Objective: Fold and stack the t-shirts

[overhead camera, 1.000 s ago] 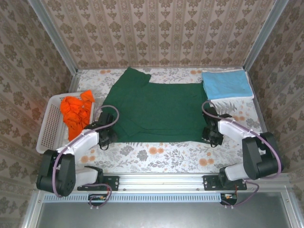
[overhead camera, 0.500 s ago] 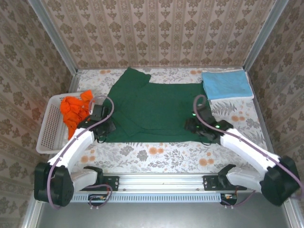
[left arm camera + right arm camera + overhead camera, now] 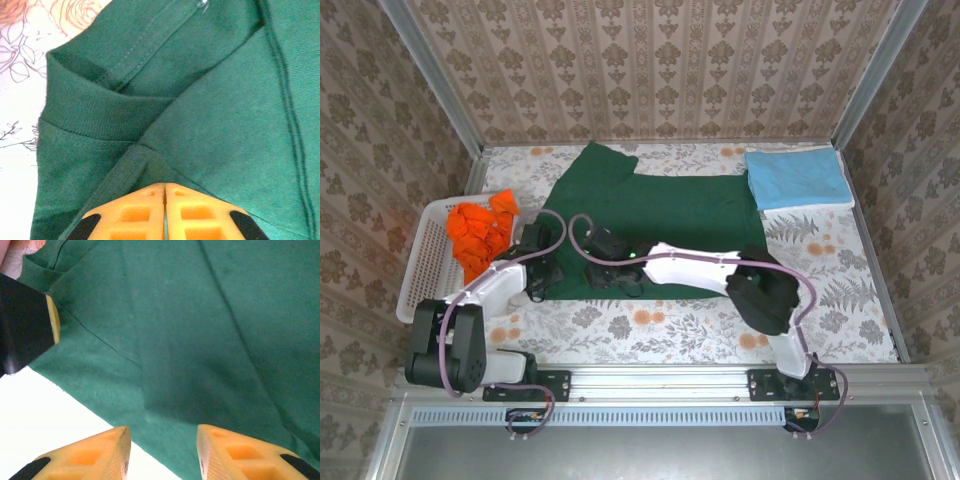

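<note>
The dark green t-shirt (image 3: 660,215) lies spread across the middle of the table. My left gripper (image 3: 537,280) sits at its near-left corner, and the left wrist view shows that gripper (image 3: 164,185) shut on a pinched ridge of the green cloth (image 3: 225,115). My right arm reaches far leftward along the near hem. Its gripper (image 3: 608,270) is open, and the right wrist view shows it (image 3: 162,432) hovering over the hem of the green shirt (image 3: 190,330) with nothing between the fingers. A folded light blue t-shirt (image 3: 798,178) rests at the back right. Crumpled orange t-shirts (image 3: 480,235) fill the basket.
The white lattice basket (image 3: 420,275) stands at the left edge, close to my left arm. The table wears a floral cloth (image 3: 660,325), bare along the near side. Metal frame posts and patterned walls enclose the space. The left gripper's dark body (image 3: 22,325) appears in the right wrist view.
My right arm has swept from the shirt's near-right corner leftward along the hem to just beside the left gripper. The left gripper has stayed at the near-left corner.
</note>
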`<state>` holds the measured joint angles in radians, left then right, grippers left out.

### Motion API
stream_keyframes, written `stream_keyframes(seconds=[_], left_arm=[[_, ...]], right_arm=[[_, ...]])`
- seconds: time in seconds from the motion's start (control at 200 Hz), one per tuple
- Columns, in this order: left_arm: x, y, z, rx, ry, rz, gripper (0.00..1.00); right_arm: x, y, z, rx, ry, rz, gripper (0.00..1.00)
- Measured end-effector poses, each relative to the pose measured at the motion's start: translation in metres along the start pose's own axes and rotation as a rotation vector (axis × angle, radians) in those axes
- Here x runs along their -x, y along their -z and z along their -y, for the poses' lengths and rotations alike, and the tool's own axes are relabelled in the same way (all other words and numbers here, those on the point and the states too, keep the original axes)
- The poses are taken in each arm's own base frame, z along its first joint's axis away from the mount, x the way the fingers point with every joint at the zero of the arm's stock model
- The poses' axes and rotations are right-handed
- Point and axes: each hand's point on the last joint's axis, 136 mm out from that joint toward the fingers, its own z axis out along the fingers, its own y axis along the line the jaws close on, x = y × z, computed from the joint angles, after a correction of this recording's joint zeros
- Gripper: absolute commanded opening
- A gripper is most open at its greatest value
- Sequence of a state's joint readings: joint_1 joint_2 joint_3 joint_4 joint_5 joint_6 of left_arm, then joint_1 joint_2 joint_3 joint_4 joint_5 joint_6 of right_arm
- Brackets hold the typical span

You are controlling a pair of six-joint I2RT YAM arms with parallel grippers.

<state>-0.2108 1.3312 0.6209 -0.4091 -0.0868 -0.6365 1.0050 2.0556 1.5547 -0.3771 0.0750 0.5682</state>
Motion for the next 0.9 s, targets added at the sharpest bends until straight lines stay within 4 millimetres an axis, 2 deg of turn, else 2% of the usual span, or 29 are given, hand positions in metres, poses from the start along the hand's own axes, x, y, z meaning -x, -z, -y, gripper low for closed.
stream_keyframes(seconds=[0.115, 0.295, 0.59, 0.785, 0.895], left_arm=[[0.000, -0.005, -0.007, 0.011, 0.019, -0.005, 0.07], [0.001, -0.006, -0.009, 0.002, 0.036, -0.006, 0.06], [0.003, -0.006, -0.008, -0.011, 0.044, -0.002, 0.05], [0.003, -0.006, -0.007, -0.013, 0.044, -0.003, 0.05], [0.003, -0.006, -0.007, -0.014, 0.044, -0.002, 0.04]], right_arm=[[0.000, -0.018, -0.010, -0.004, 0.031, -0.020, 0.45], [-0.003, -0.033, -0.013, -0.030, 0.058, -0.066, 0.45], [-0.014, -0.049, -0.007, -0.099, 0.096, -0.121, 0.42], [-0.020, -0.054, -0.006, -0.144, 0.135, -0.124, 0.33], [-0.019, -0.053, -0.003, -0.159, 0.141, -0.123, 0.24]])
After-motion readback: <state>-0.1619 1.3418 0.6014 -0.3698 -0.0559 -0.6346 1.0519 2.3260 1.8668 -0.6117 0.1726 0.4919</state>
